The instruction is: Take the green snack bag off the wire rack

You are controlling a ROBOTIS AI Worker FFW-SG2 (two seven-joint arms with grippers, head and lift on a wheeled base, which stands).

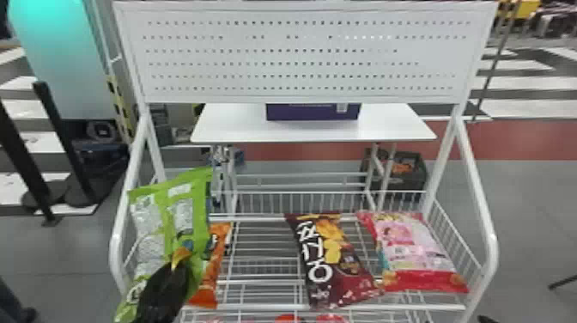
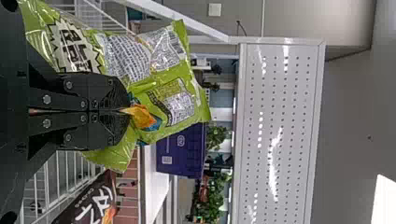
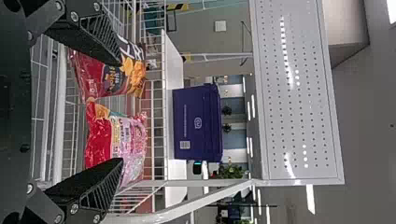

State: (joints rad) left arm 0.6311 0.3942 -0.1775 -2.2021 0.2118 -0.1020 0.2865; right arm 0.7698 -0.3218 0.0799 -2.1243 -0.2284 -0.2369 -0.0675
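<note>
open gap mid rack (image 1: 257, 282), bags (image 1: 332, 266) flanking

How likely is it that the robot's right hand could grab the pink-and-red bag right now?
Probably yes: the right gripper is open and empty, and nothing lies on top of the pink-and-red bag. The dark brown bag close beside it might get nudged, though.

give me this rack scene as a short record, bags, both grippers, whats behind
target: green snack bag, upright at the left end of the wire rack
left gripper: shut on the green snack bag
right gripper: open, holding nothing
partly hidden by target: orange bag
farther right on rack: dark maroon bag, then pink-and-red bag
behind rack: purple box on white tabletop
</note>
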